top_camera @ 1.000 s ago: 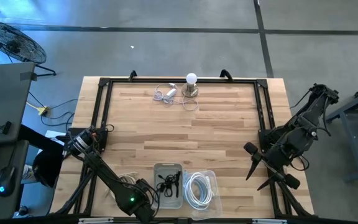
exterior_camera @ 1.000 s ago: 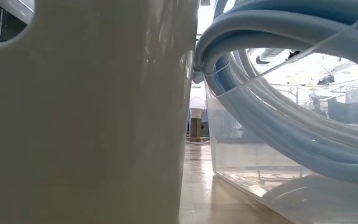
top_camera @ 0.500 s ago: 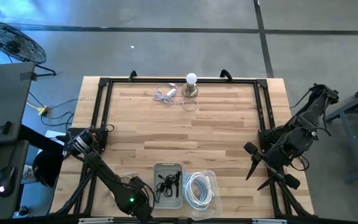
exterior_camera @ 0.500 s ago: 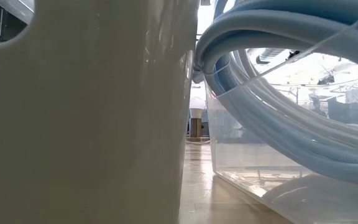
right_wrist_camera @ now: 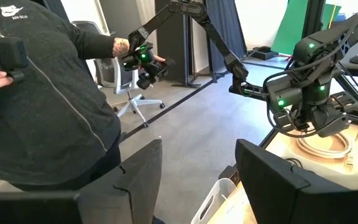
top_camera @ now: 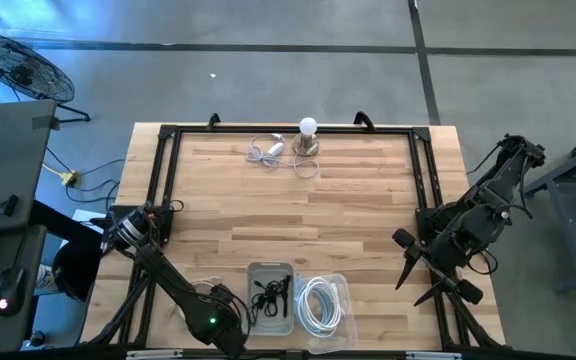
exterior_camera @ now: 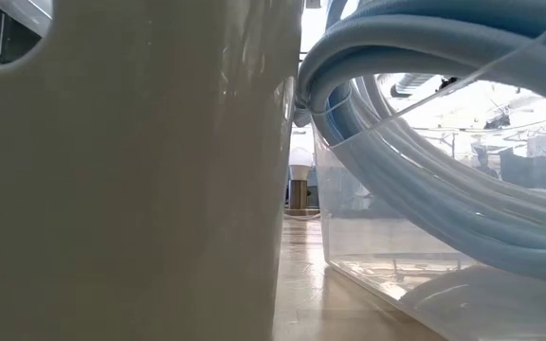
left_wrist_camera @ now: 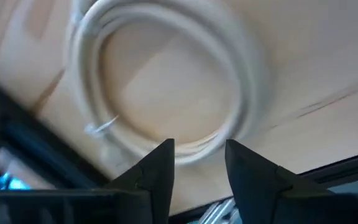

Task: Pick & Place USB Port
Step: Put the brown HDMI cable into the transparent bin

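The left pincer point(left_wrist_camera: 197, 146) has gone from shut to parted, and its arm has edged away from the grey plastic tray point(top_camera: 271, 272).

High view: that arm sits at the wooden worktop's point(top_camera: 298, 200) front edge. The right arm waits at the right rim.

Low view: the tray wall and a clear plastic box point(exterior_camera: 396, 256) of coiled cable block nearly everything.

Left wrist view: the parted fingers hold nothing. The loose white cable coil point(left_wrist_camera: 244, 74), probably the USB piece, lies on the worktop just beyond them. A fingertip could hook a loop and drag the coil over the edge.

Right wrist view: the right pincer point(right_wrist_camera: 199, 144) is spread and empty.
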